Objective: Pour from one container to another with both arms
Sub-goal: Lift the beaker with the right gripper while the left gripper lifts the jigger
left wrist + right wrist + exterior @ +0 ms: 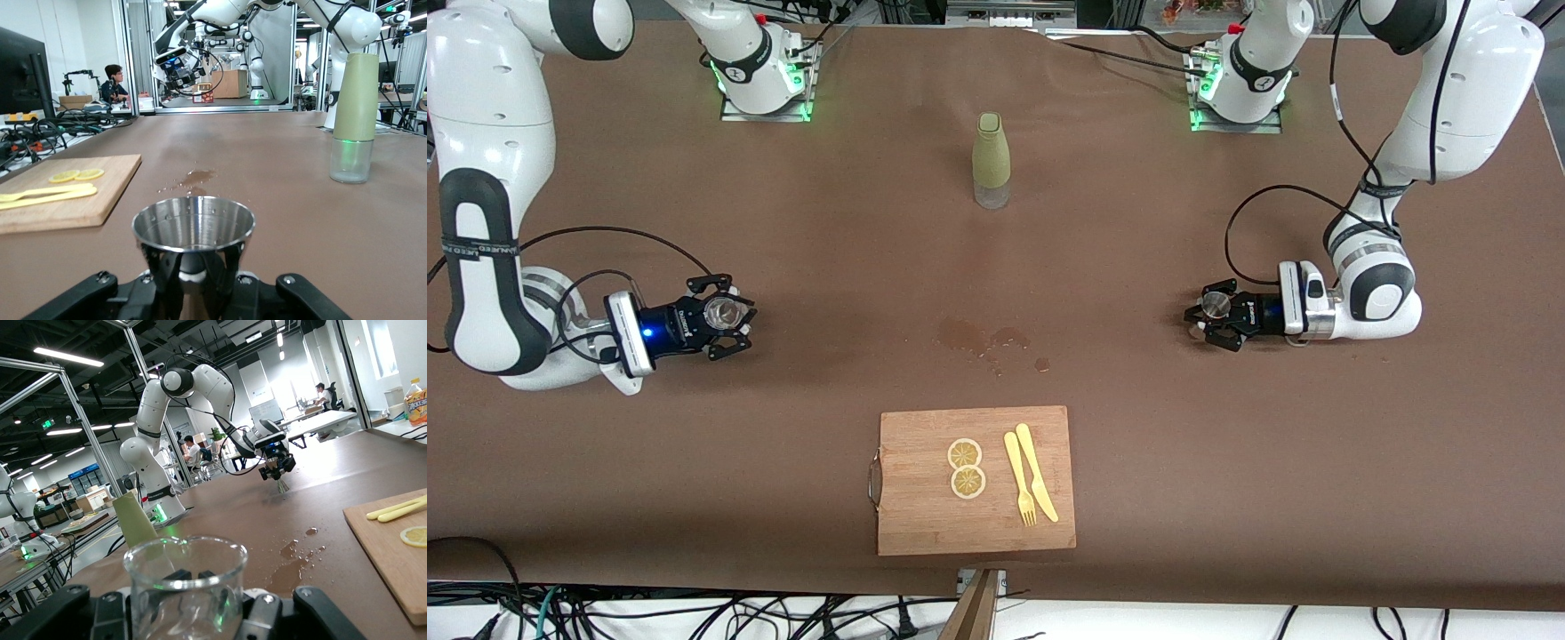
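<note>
My right gripper (pixel 725 322) is shut on a clear glass beaker (pixel 723 312), held upright over the table toward the right arm's end. In the right wrist view the beaker (pixel 185 587) fills the space between the black fingers (pixel 180 577) and looks empty. My left gripper (pixel 1214 318) is shut on a small steel cup (pixel 1214 305) over the left arm's end. The left wrist view shows the steel cup (pixel 193 223) upright, its stem clamped by the fingers (pixel 157 267). The two grippers are wide apart.
A green-sleeved bottle (pixel 991 160) stands mid-table, nearer the bases. A wet stain (pixel 983 338) marks the brown cover between the grippers. Nearer the front camera lies a wooden cutting board (pixel 925 524) with two lemon slices (pixel 966 467) and a yellow fork and knife (pixel 1030 480).
</note>
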Tool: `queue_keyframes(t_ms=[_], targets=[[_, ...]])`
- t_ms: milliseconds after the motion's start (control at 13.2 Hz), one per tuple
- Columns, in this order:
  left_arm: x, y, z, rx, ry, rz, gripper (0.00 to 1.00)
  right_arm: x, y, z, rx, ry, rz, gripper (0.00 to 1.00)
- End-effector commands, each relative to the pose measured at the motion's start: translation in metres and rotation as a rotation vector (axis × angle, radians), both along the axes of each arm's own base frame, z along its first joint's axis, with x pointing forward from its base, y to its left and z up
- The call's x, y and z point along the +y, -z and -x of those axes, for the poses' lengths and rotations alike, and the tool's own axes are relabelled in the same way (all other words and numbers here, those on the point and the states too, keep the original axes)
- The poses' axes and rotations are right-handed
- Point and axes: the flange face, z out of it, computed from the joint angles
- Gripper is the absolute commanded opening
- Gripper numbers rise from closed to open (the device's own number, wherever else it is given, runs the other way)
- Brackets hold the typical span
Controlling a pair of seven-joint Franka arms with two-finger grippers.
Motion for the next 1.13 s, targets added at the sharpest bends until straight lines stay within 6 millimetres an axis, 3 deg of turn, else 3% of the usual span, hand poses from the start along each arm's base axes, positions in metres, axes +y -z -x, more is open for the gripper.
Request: queue_keyframes(t_ms=[0, 227, 454, 605, 756, 1059], targets=[[-0.028, -0.028, -0.022, -0.032, 0.022, 0.023, 0.0, 0.019, -0.037, -0.014, 0.015, -0.009, 0.028, 0.04], [-0.059, -0.038, -0.037, 0.022, 0.015, -0.042, 0.0, 0.059, -0.066, -0.033, -0.022, -0.029, 0.059, 0.04], [-0.093, -0.042, -0.041, 0.15, -0.036, -0.036, 0.0, 0.094, -0.077, -0.045, -0.017, -0.003, 0.084, 0.04], [-0.118, -0.045, -0.043, 0.165, -0.069, 0.007, 0.0, 0.13, -0.089, -0.051, -0.062, -0.015, 0.1, 0.04], [-0.15, -0.05, -0.046, 0.166, -0.095, 0.029, 0.0, 0.161, -0.088, -0.05, -0.074, -0.021, 0.11, 0.04], [-0.193, -0.055, -0.048, 0.231, -0.165, 0.012, 0.0, 0.213, -0.086, -0.048, -0.115, -0.005, 0.154, 0.04]])
